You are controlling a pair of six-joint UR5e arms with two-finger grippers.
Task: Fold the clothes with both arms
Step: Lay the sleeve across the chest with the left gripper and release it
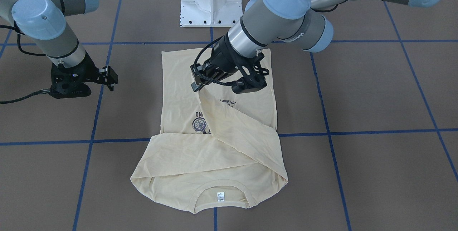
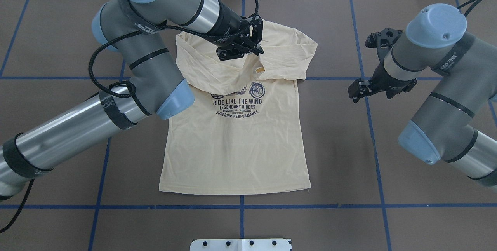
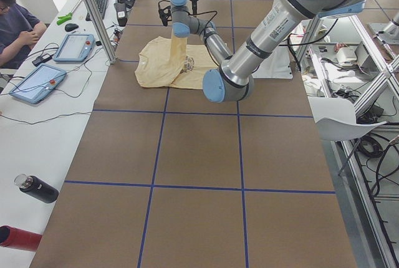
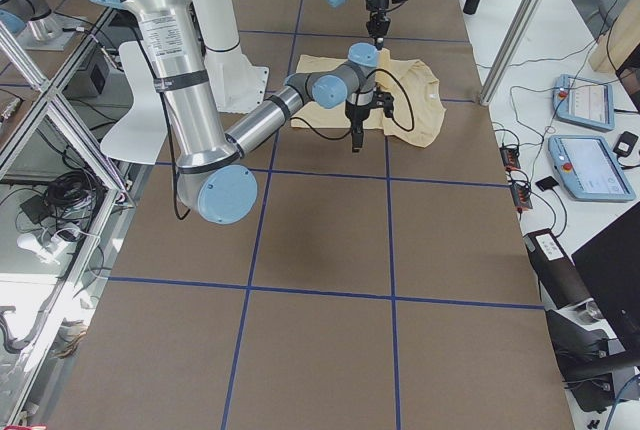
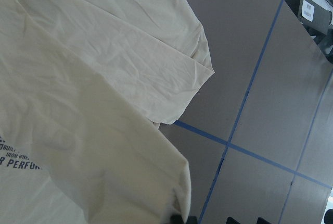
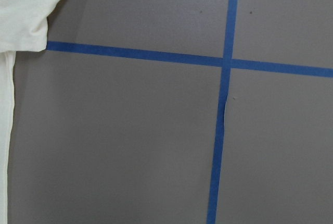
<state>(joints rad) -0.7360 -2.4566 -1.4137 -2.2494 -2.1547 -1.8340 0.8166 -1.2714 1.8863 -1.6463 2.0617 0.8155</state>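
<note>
Sleeve-folding, by the look of it. Pinching the sleeve [image 1: 229, 120] cuff between the left gripper [image 1: 196, 87] jaws, with the T-shirt [image 2: 237, 154] spread flat beneath them. Next, probably: lower, lay across the chest, release. The right gripper [image 1: 110, 76] is spread; hovering with the T-shirt off beside its jaws, untouched.

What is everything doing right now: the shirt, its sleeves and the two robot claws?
T-shirt: lying flat on the table, print up.
lifted sleeve: raised off the shirt, slanting across the print.
other sleeve: folded flat across the chest.
left gripper: shut on the lifted sleeve's cuff.
right gripper: empty, beside the shirt; open.
</note>
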